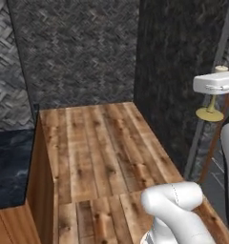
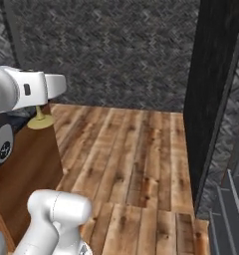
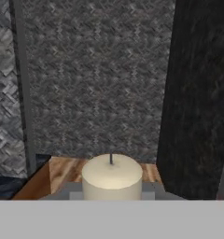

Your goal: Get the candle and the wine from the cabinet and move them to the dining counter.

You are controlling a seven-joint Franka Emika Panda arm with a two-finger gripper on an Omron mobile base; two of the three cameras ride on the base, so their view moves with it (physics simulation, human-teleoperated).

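Observation:
My gripper (image 1: 215,90) is shut on the candle (image 1: 210,112) and carries it in the air at the right edge of the left base view. The cream-white stick pokes up above the hand, and the brass stem and round base hang below it. In the right base view the brass base of the candle (image 2: 40,121) shows under the white hand at the left. The hand view looks over the candle (image 3: 112,177), its flat top and wick close up at the bottom centre. The dining counter (image 1: 10,167), a black marbled slab on a wooden base, lies at the lower left. The wine and the cabinet are out of view.
A black side wall runs along the right, well away from the held candle. A dark woven-pattern wall (image 1: 78,47) closes the back. Wooden plank floor (image 1: 102,147) stretches ahead between the counter and the side wall.

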